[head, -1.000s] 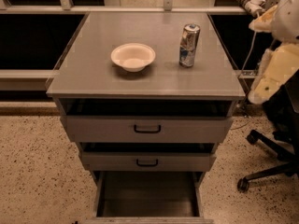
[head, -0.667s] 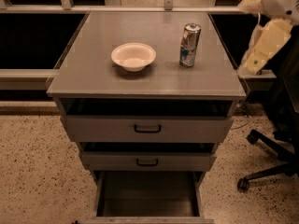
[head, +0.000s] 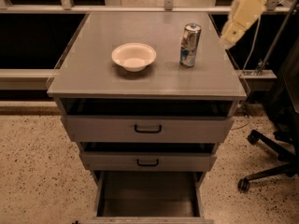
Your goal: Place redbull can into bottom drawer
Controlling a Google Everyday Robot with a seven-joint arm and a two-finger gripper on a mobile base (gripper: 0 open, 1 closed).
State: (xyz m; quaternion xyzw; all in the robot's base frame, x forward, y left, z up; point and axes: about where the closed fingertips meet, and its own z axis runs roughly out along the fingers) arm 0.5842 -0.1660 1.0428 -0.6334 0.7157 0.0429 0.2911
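The redbull can [head: 190,45] stands upright on the grey cabinet top [head: 145,80], towards the back right, to the right of a white bowl. The bottom drawer [head: 148,197] is pulled out at the foot of the cabinet, and its grey floor shows nothing inside. My gripper [head: 230,36] is at the end of the cream arm, which hangs in from the top right. It is above the cabinet's right edge, a little to the right of the can and apart from it. It holds nothing that I can see.
A white bowl [head: 133,56] sits mid-top on the cabinet. The two upper drawers [head: 147,129] with black handles are slightly pulled out. A black office chair base [head: 268,164] stands on the speckled floor to the right. A railing runs along the back.
The arm has swung up and to the left, from beside the cabinet's right side to above its right edge near the can. The can, the bowl and the drawers have not moved.
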